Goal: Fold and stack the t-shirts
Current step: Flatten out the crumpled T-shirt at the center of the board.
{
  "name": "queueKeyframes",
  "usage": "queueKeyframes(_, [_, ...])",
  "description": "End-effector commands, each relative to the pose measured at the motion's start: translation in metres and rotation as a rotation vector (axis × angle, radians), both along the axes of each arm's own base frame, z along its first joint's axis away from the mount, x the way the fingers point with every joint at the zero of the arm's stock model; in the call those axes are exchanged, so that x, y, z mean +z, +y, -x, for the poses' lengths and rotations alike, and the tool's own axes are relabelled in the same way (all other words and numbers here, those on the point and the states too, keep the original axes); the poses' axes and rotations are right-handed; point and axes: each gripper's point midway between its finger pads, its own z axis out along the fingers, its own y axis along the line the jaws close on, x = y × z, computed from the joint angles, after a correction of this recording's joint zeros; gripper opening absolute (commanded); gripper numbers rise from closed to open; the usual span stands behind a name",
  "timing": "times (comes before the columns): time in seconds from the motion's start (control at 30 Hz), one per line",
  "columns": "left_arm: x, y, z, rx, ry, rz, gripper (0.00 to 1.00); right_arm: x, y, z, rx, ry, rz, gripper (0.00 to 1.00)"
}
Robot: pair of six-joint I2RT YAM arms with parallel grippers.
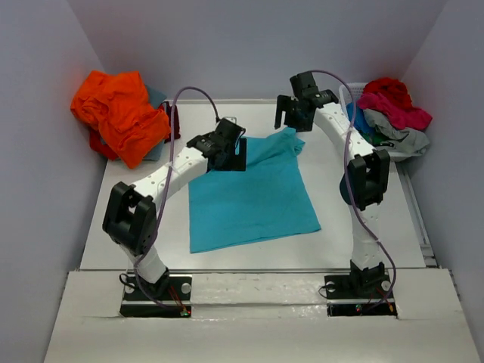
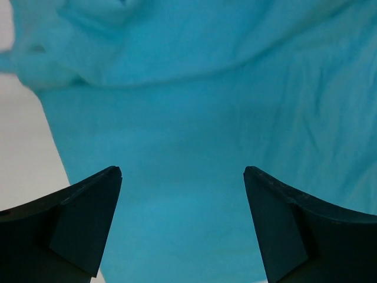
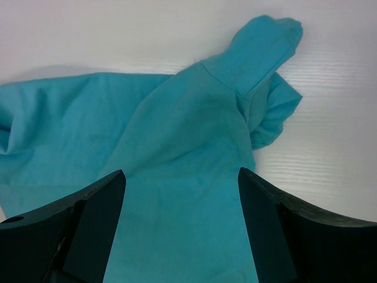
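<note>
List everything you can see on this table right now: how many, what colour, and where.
turquoise t-shirt: one, turquoise, spread flat mid-table, a sleeve sticking out at its far edge
orange t-shirt heap: count unclear, orange over darker cloth, far left corner
right heap: at least three, red t-shirt, pink t-shirt, light grey t-shirt, far right corner
table: one, white
left arm, right arm: two, white and black, bases at near edge
left end effector: one, black, open, over the turquoise t-shirt's far left part
right end effector: one, black, open, above that sleeve
</note>
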Motion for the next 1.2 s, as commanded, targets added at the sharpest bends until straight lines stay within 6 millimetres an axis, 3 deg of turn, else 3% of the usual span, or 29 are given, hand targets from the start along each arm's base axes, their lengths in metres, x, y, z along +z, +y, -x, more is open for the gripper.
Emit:
queueKeyframes(0.0, [-0.019, 0.008, 0.071, -0.014, 0.163, 0.045, 0.99, -0.021, 0.016, 0.007, 0.053, 0.069, -0.068, 0.82])
queueKeyframes(0.17, [-0.051, 0.013, 0.12, -0.025, 0.276, 0.106, 0.99, -0.049, 0.03, 0.006, 0.109, 0.148, -0.101, 0.81])
queueKeyframes(0.3, [-0.065, 0.009, 0.141, -0.053, 0.343, 0.143, 0.99, -0.065, 0.043, 0.011, 0.162, 0.188, -0.157, 0.8])
queueKeyframes(0.53, [-0.07, 0.014, 0.177, -0.061, 0.426, 0.157, 0.99, -0.09, 0.051, 0.015, 0.187, 0.231, -0.16, 0.79])
queueKeyframes(0.83, [-0.082, 0.026, 0.226, -0.04, 0.545, 0.211, 0.99, -0.077, 0.058, -0.001, 0.195, 0.17, -0.179, 0.79])
queueKeyframes(1.0, [-0.076, 0.023, 0.235, -0.047, 0.573, 0.248, 0.99, -0.08, 0.062, -0.001, 0.203, 0.185, -0.196, 0.79])
queueKeyframes(1.17, [-0.072, 0.023, 0.227, -0.053, 0.565, 0.22, 0.99, -0.08, 0.061, 0.006, 0.207, 0.187, -0.206, 0.79])
